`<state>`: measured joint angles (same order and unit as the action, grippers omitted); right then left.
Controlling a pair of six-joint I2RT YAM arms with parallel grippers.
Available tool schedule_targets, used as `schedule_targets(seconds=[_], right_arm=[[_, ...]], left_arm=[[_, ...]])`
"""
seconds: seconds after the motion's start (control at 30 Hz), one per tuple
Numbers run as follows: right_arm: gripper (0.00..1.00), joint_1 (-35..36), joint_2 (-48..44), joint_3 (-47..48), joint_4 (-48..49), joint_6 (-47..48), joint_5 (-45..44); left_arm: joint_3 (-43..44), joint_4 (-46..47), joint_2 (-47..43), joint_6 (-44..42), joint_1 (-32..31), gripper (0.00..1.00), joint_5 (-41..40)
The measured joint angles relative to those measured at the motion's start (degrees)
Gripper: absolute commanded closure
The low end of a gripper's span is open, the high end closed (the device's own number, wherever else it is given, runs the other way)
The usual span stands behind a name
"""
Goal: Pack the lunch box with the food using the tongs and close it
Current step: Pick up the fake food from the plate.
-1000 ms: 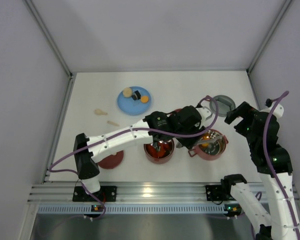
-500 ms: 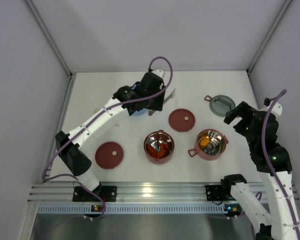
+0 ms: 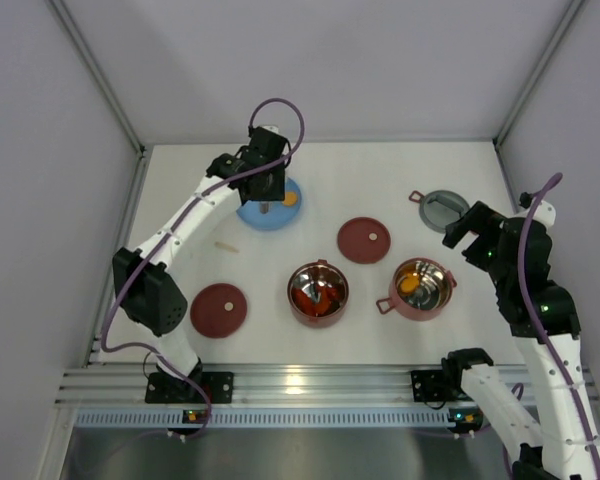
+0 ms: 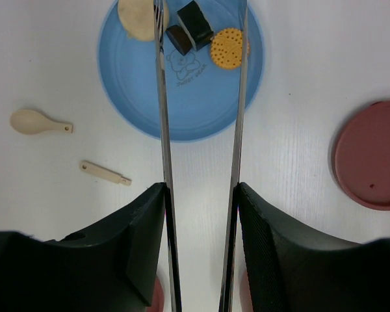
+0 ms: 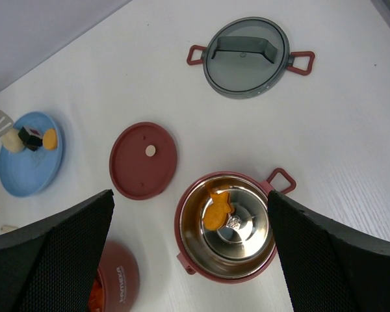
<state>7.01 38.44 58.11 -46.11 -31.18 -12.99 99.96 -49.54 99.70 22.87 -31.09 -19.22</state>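
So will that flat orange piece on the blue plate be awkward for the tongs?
The orange piece looks thin and lies flat on the plate, so the tongs may slide over it. It seems light, perhaps brittle if squeezed.

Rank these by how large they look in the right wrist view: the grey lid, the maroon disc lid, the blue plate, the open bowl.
1. open bowl
2. grey lid
3. maroon disc lid and blue plate: these look about alike, so I leave them unranked.
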Motion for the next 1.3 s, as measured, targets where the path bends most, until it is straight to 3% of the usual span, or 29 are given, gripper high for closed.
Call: schedule_targets(seconds=[0.83,1.3], right_arm=[[0.01,0.0,0.2,-2.1,0.4,0.3,0.9],[0.01,0.0,0.2,-2.9,0.7,0.7,1.5]], left_arm=[[0.5,0.1,7.8,-0.7,2.5,0.49,2.7],[3.1,-0.2,9.8,-1.4,2.6,0.64,2.8]])
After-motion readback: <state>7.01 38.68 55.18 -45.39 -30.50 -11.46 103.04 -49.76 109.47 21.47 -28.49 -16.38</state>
